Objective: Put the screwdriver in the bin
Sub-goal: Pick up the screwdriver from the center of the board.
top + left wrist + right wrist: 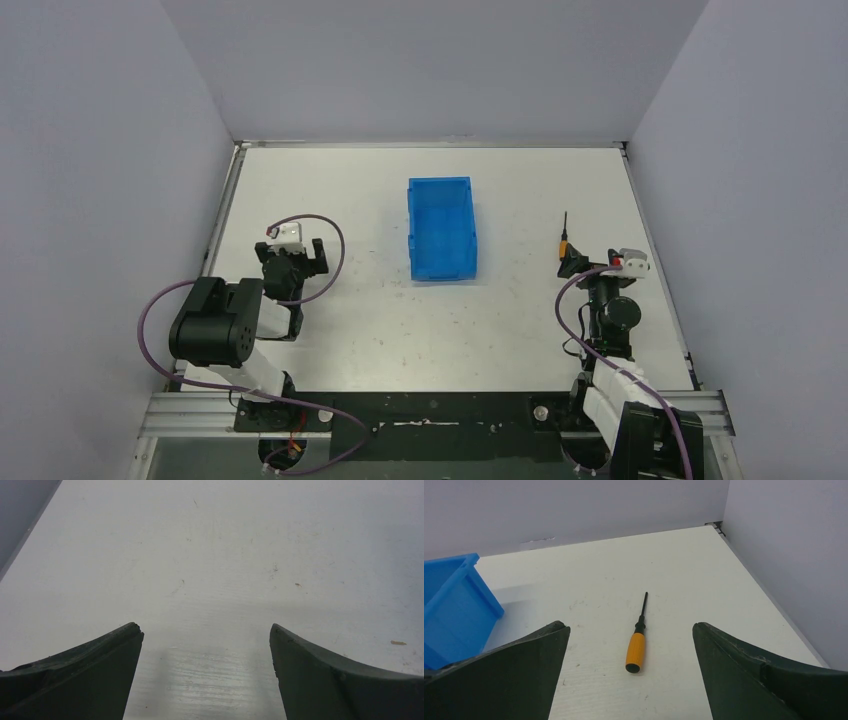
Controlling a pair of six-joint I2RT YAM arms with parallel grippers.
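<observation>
Right of centre in the overhead frame, the screwdriver (565,240) lies flat on the surface (350,330), your right pincer (628,626) spread apart just below it.
Close across the orange handle, not the thin shaft, then carry it to the bin (441,228) mid-frame. Your left pincer (205,627) gapes, empty. One screwdriver, one bin, two pincers.

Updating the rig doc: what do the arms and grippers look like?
Both arms are black with white link covers near the base: left arm, right arm. A purple cable loops along each. Each wrist carries a white block with a red mark. The fingers are dark, matte, curved and taper to a tip.
</observation>
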